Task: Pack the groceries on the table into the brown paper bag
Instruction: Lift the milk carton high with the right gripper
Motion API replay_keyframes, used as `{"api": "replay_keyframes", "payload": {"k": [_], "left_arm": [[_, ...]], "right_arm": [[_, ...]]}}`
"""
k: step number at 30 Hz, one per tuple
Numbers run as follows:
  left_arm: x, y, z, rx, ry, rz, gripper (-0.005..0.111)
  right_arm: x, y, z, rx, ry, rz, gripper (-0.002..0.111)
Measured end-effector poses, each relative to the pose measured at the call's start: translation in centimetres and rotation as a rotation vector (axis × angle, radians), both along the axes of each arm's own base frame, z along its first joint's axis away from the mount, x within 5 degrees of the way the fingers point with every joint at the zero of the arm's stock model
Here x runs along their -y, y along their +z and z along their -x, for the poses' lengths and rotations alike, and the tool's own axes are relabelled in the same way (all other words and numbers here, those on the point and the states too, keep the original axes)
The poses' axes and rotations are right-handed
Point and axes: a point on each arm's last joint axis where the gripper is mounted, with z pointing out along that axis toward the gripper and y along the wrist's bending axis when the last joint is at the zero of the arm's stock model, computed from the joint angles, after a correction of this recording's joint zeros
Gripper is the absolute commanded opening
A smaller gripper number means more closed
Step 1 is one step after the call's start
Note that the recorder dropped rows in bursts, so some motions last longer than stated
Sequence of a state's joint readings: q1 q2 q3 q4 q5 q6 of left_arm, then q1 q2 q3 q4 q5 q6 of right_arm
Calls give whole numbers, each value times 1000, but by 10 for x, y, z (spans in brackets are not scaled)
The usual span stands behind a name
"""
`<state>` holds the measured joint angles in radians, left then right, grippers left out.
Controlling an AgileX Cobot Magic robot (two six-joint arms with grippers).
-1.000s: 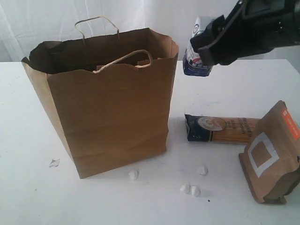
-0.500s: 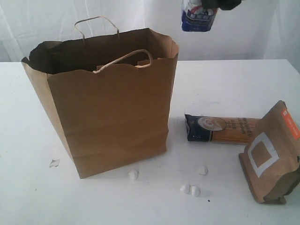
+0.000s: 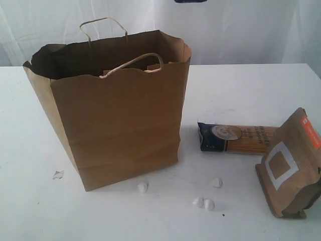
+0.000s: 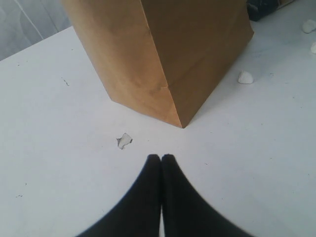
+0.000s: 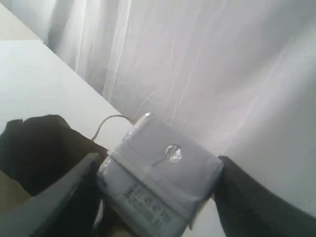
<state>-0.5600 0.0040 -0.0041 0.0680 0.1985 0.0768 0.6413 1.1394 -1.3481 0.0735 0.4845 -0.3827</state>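
The tall brown paper bag (image 3: 113, 108) stands open on the white table (image 3: 241, 90). To its right lie the dark-blue spaghetti packet (image 3: 235, 138) and the brown pouch with orange label (image 3: 291, 165). My right gripper (image 5: 158, 187) is shut on the small white-blue carton (image 5: 158, 175), held high; only the carton's blue bottom edge (image 3: 190, 1) shows at the top of the exterior view, above the bag's right side. My left gripper (image 4: 161, 159) is shut and empty, low over the table near a corner of the paper bag (image 4: 168, 49). Jar, can and bottle are out of view.
Small white crumbs (image 3: 203, 203) lie in front of the bag and packet, one more crumb (image 3: 143, 187) at the bag's base. A paper scrap (image 3: 58, 174) lies left of the bag. A white curtain hangs behind the table.
My right gripper has lifted the carton upward, almost out of the top of the exterior view. Bag, packet and pouch have not moved.
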Motion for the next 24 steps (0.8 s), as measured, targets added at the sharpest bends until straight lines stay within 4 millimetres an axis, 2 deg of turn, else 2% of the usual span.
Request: {"api": "replay_keyframes", "payload": {"k": [4, 13, 18, 24], "left_arm": [[0, 0, 0, 0, 0, 0, 0], [0, 0, 0, 0, 0, 0, 0], [0, 0, 0, 0, 0, 0, 0], [0, 0, 0, 0, 0, 0, 0]], "right_arm": [[-12, 10, 3, 41, 48, -11, 0], [-52, 14, -7, 50, 141, 16, 0], [-80, 7, -18, 31, 184, 43, 0], [-112, -10, -29, 5, 230, 98, 0]]}}
